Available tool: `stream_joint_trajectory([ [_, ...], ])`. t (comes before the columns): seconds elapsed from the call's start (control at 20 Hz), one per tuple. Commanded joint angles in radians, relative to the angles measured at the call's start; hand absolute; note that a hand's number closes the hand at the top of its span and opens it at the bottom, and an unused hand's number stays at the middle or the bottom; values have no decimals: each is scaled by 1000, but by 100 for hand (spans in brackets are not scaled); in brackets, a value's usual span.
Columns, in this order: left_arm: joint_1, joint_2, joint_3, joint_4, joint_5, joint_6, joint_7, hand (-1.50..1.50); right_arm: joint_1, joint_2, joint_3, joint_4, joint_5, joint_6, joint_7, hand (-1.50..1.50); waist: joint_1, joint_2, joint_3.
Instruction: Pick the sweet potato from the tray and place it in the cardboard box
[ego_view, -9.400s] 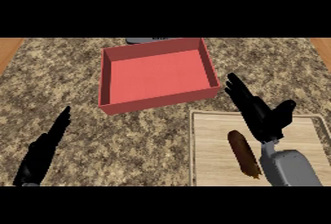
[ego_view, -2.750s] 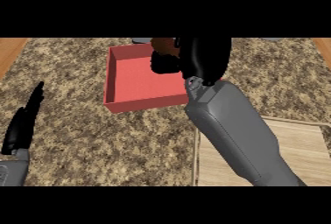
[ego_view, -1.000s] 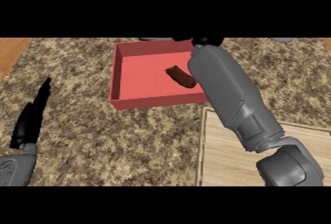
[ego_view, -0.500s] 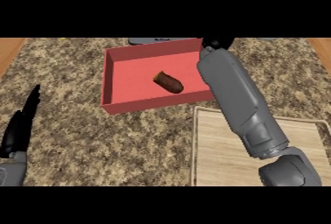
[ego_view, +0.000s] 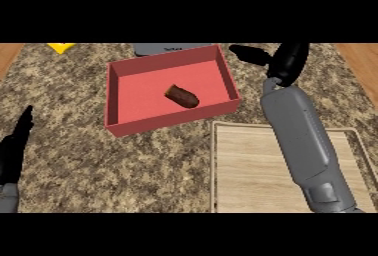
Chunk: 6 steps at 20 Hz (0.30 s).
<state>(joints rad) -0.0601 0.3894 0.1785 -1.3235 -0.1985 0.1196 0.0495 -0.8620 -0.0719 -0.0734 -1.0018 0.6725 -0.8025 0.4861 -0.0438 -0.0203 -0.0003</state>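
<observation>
Since half a second ago the right forearm has drawn back to the right of the red box (ego_view: 224, 75), and the right hand (ego_view: 286, 57) now sits beyond the box's far right corner, clear of it. Its fingers are straight and apart, holding nothing; the thumb points left toward the box rim. The sweet potato (ego_view: 181, 96) lies on the box floor near the centre, tilted diagonally, in the same place as before. The wooden tray (ego_view: 251, 175) sits just in front of the box on the right, with the grey forearm crossing above its right side. The left hand (ego_view: 15, 150) rests at the left edge of the view, fingers straight and pointing up. The counter (ego_view: 155, 165) is speckled brown stone. A yellow object (ego_view: 60, 47) and a grey object (ego_view: 166, 48) show at the far edge.
</observation>
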Motion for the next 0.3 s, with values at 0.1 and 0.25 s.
stream_joint_trajectory([
  [0.1, 37, -16, -2, -36, -5, 5, -19, 0, 313, -50, 91, -402, 18, 159, 108, -150, -1, 3, 0],
  [0.25, 43, -6, 2, -77, -7, 5, 35, 0, 453, -106, 121, -607, -4, 275, 161, -150, -7, -2, 0],
])
